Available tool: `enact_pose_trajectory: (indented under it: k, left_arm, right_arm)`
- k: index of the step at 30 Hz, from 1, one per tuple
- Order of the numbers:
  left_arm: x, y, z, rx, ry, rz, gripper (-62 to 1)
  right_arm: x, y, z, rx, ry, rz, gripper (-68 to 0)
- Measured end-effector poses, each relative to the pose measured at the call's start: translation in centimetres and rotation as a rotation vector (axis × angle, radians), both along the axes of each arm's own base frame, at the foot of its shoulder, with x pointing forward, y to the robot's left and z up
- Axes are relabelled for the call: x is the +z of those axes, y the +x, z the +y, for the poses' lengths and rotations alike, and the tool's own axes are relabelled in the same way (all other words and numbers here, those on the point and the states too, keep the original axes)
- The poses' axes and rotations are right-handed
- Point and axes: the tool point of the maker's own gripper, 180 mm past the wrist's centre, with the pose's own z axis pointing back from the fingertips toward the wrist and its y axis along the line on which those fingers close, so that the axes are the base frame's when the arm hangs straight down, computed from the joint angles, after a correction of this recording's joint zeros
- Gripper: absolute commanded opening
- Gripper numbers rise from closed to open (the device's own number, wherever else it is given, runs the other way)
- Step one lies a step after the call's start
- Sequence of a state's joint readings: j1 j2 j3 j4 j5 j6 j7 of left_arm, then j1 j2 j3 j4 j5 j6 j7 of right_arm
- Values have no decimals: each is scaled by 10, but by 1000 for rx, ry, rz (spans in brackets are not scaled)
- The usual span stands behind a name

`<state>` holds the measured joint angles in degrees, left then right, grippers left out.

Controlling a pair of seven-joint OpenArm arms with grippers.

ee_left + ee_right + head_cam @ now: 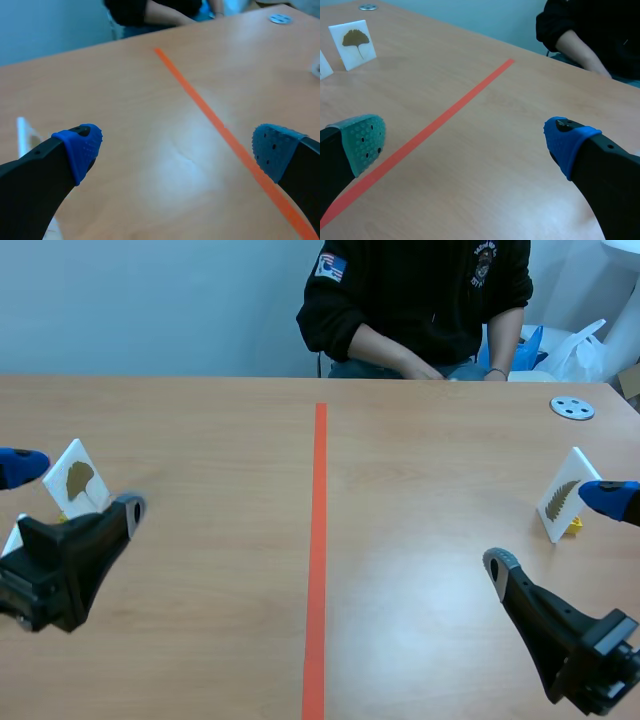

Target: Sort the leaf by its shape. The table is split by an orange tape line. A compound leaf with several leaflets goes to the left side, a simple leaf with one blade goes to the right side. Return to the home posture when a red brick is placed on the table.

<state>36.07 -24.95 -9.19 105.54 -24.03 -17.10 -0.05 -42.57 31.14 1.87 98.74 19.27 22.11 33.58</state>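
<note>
A white card with a fan-shaped ginkgo leaf (pixel 78 480) stands on the left side of the table, also in the right wrist view (pixel 353 43). On the right side stands a white card with a feathery leaf of several leaflets (pixel 562 502) in a yellow holder. My left gripper (pixel 80 486) hovers open at the ginkgo card, and its wrist view (pixel 177 150) shows bare table between the fingers. My right gripper (pixel 550 530) is open beside the feathery-leaf card, with nothing between its fingers (pixel 470 145).
The orange tape line (pixel 318 540) splits the table down the middle. A second white card (pixel 12 535) shows partly behind the left arm. A grey disc (pixel 572 408) lies at the far right. A person (pixel 420 300) sits across the table.
</note>
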Motion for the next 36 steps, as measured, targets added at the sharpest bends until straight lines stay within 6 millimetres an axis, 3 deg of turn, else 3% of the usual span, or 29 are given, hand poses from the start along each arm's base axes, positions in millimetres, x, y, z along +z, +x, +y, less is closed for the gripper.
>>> enact_pose_trajectory:
  k: [8, 24, 29, 36]
  left_arm:
    - [-18, -23, -15, -95, -15, 90, 14]
    - [-41, -48, -55, -235, 30, 143, 14]
    - [-53, -52, -57, -236, 36, 169, 14]
    - [-51, -50, -55, -220, 25, 152, 14]
  right_arm:
    - [0, 0, 0, 1, 0, 0, 4]
    - [0, 0, 0, 3, 1, 1, 4]
    - [0, 0, 0, 3, 1, 1, 4]
    - [0, 0, 0, 3, 1, 1, 4]
